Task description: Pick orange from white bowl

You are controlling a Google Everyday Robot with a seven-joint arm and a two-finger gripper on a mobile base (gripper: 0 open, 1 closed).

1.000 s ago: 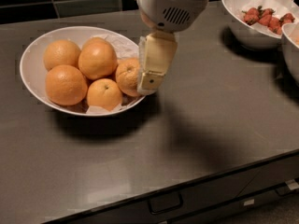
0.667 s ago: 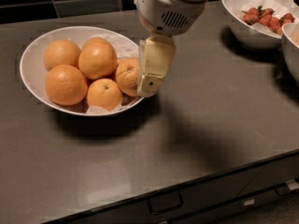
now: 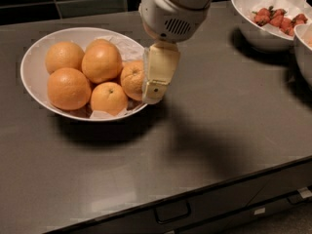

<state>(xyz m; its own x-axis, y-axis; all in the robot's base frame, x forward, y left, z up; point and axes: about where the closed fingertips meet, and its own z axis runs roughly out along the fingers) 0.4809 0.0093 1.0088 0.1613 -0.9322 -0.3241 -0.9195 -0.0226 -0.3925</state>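
Note:
The white bowl stands at the left of the dark counter and holds several oranges on crumpled white paper. The orange, mid-sized with duller mottled skin, lies at the bowl's right side. My gripper reaches down from above at the bowl's right rim, still well above that orange and covering its right edge. The larger, brighter oranges lie to its left, and the smallest orange lies at the front.
A smaller white bowl with red berries stands at the back right. The rim of another bowl shows at the right edge. The counter's front edge, with drawers below it, runs along the bottom.

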